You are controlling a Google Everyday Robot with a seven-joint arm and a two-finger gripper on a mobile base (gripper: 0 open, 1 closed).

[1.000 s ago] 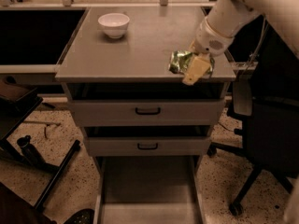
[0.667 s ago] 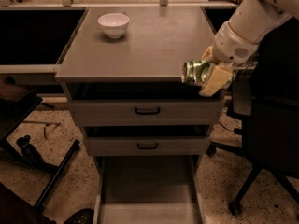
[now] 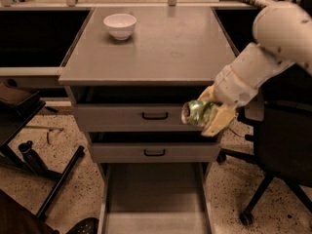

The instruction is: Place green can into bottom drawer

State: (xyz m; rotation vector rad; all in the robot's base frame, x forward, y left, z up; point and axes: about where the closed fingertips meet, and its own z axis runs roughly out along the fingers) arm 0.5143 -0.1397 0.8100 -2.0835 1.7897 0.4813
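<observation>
My gripper (image 3: 207, 115) is shut on the green can (image 3: 196, 112), a shiny green-and-silver can held on its side. It hangs in the air in front of the right end of the top drawer (image 3: 146, 115), off the cabinet top. The bottom drawer (image 3: 155, 199) is pulled out below, a wide grey tray with low side walls and a bare floor. The can is above and to the right of that tray. My white arm (image 3: 263, 57) reaches in from the upper right.
A white bowl (image 3: 120, 25) stands at the back left of the grey cabinet top (image 3: 151, 52). The middle drawer (image 3: 155, 152) is shut with a black handle. A black office chair (image 3: 273, 155) stands right of the cabinet. A black stand leg (image 3: 58, 179) lies on the floor at left.
My gripper has carried the green can off the right front edge of the cabinet top and down, to the level of the top drawer's front.
</observation>
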